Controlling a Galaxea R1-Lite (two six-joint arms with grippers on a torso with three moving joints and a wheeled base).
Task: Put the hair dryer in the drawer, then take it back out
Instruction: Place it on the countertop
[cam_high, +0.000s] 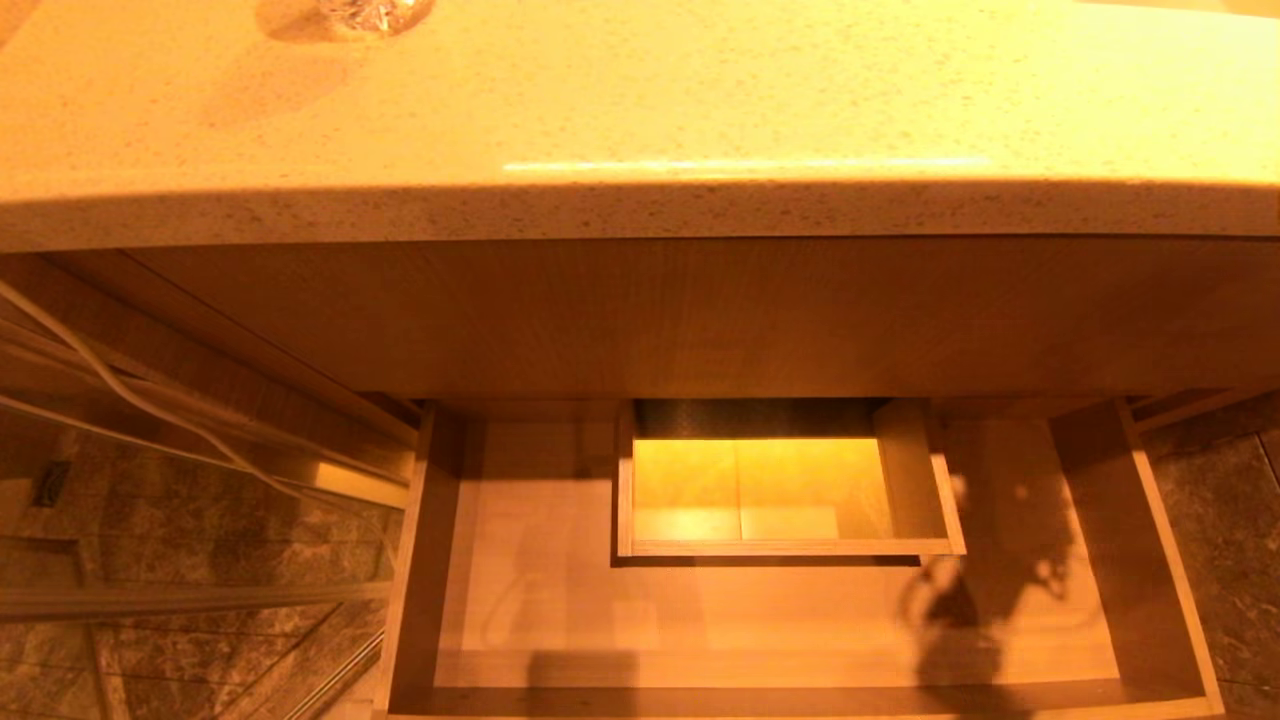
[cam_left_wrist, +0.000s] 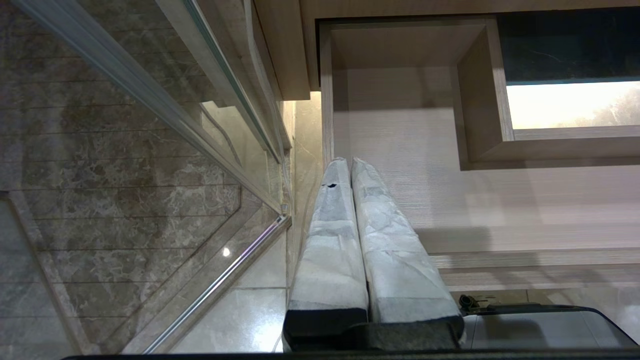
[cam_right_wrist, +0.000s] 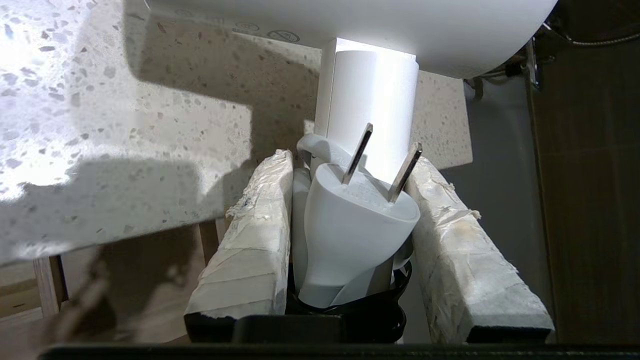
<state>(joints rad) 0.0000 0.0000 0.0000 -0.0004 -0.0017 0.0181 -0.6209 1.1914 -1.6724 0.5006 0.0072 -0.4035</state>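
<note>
While out of the head view save for a shadow (cam_high: 950, 620) on the drawer floor, grips firmly with the right gripper (cam_right_wrist: 352, 162): padded fingers clamped on the short handle of the hair dryer (cam_right_wrist: 370, 95), plug (cam_right_wrist: 350, 225) and bundled cord wedged between them. Dryer aloft over the edge of the speckled countertop (cam_right_wrist: 100, 100), not in the drawer (cam_high: 1165, 560). Drawer pulled open, nothing seen inside, boxed cut-out (cam_high: 790, 547) at far middle. Left gripper (cam_left_wrist: 350, 162) parked by the drawer's left side near the glass panel (cam_left_wrist: 150, 100), fingers pressed together. Probably the taking-back-out step. Aim for the countertop under the dryer; keep the barrel level; watch the plug prongs and cord for snags on the edge; let go only once resting.
</note>
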